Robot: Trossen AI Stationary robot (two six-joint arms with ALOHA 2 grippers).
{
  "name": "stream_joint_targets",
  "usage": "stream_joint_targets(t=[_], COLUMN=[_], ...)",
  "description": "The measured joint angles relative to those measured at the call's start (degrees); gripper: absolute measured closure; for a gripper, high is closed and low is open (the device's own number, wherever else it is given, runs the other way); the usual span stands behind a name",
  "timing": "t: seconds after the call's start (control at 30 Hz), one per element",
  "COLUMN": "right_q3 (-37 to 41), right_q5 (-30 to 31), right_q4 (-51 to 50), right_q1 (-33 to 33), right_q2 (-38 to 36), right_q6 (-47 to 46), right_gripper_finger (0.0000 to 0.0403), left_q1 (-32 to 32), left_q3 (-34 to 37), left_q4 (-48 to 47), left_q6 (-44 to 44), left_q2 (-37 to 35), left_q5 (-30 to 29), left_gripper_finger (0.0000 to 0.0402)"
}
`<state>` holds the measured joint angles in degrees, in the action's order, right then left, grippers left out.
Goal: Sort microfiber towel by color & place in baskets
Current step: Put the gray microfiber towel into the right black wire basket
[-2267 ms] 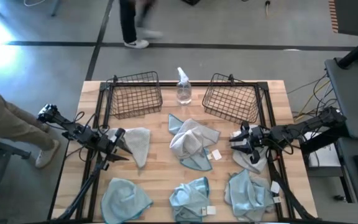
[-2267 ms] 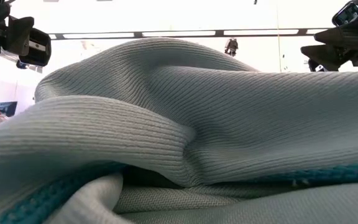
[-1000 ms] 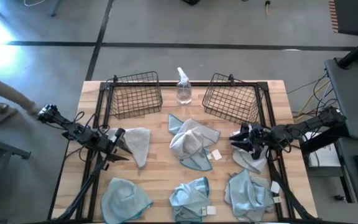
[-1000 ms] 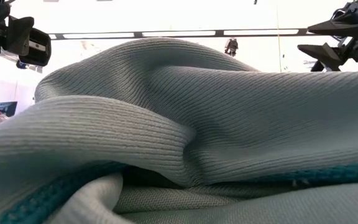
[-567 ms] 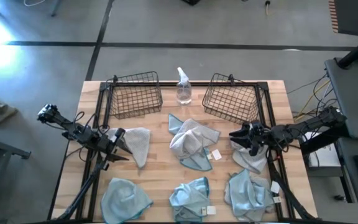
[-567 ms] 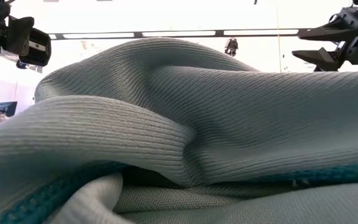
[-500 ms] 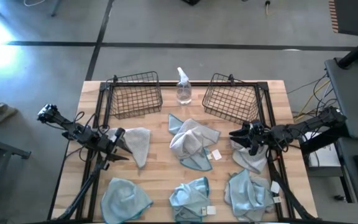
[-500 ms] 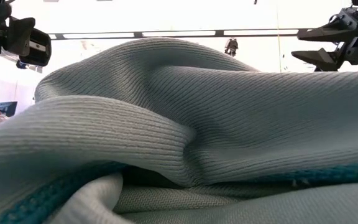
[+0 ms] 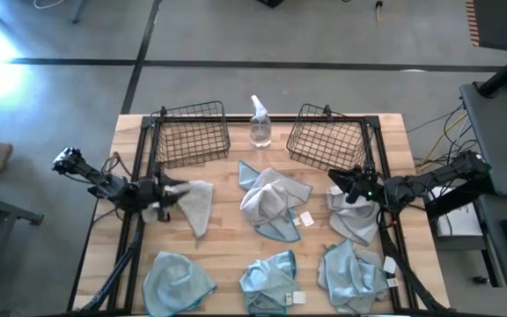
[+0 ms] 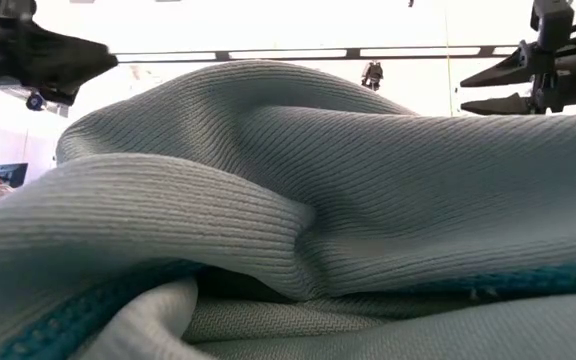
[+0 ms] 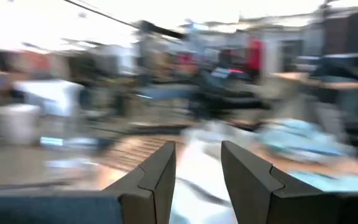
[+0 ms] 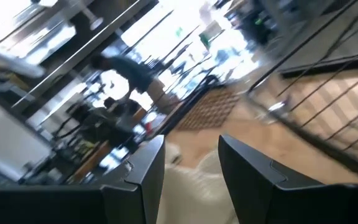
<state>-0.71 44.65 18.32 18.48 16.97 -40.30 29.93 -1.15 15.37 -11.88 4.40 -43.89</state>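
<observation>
Two baskets [image 9: 191,134] [image 9: 328,138] stand at the far edge of the worktop [image 9: 227,246] in the high view, long sides running across it, with a spray bottle [image 9: 259,123] upright between them. Six towels lie loose in front. A grey one [image 9: 197,202] sits at the left, its long axis running near to far, and the left tool [image 9: 169,191] hangs at its left edge, pointing toward the centre. A grey-and-teal heap [image 9: 269,202] fills the middle. A grey towel [image 9: 356,220] lies at the right, with the right tool [image 9: 337,182] over its far end, pointing left; its fingers stand apart and hold nothing. Three teal towels [image 9: 176,280] [image 9: 269,280] [image 9: 350,275] line the near edge.

In the low view a ribbed grey towel [image 10: 318,190] with a teal hem fills nearly everything. The right tool [image 10: 490,88] shows at top right, tips spread and level. The left tool [image 10: 78,55] is a dark blur at top left.

The left wrist view shows that tool's fingers [image 11: 160,177] parted with a moderate gap, nothing between them, and pale cloth [image 11: 197,174] beyond.

The right wrist view shows fingers [image 12: 145,171] parted over a grey towel [image 12: 194,180], with basket wire [image 12: 328,118] off to one side.
</observation>
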Motion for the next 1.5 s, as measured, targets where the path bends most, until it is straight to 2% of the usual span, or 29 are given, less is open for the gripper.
stream_joint_targets(t=[0.17, 0.27, 0.43, 0.63, 0.73, 0.97, 1.13, 1.3, 1.5], right_q3=[0.0, 0.0, 0.0, 0.0, 0.0, 0.0, 0.0, -1.13, -9.7], right_q5=[2.44, 2.53, 2.55, 2.53, 2.51, 2.32, -0.09, -3.46, -6.1], right_q4=[0.1, 0.2, 0.18, -0.04, -0.05, 0.04, 1.78, 4.24, 1.01], right_q1=[-0.01, 0.0, 0.0, 0.0, 0.0, -0.02, 0.0, -0.01, 0.0], right_q2=[0.0, 0.0, 0.0, 0.0, 0.0, -0.02, -0.02, -0.01, 0.02], right_q6=[-0.05, -0.19, 0.32, 0.42, 0.4, 0.26, -0.63, 0.97, 8.78], right_gripper_finger=[0.0257, 0.0257, 0.0257, 0.0257, 0.0257, 0.0257, 0.0257, 0.0257, 0.0257], left_q1=[-0.02, -0.04, -0.03, -0.04, -0.04, -0.02, -0.02, -0.02, -0.03], left_q3=[0.0, 0.0, 0.0, 0.0, 0.0, 0.0, 0.0, -0.2, -7.8], left_q4=[9.01, 10.92, 10.9, 11.48, 12.51, 18.55, 24.07, 32.57, 31.4], left_q6=[-6.92, -3.92, 5.88, 6.79, 10.99, 20.11, 19.99, 13.58, 5.56], left_q2=[0.0, 0.0, 0.02, 0.0, 0.0, 0.02, 0.06, 0.88, 4.04], left_q5=[-17.67, -21.07, -17.39, -16.95, -16.64, -9.06, -7.96, -5.08, -3.06], left_gripper_finger=[0.0287, 0.0287, 0.0287, 0.0287, 0.0287, 0.0287, 0.0287, 0.0287, 0.0287])
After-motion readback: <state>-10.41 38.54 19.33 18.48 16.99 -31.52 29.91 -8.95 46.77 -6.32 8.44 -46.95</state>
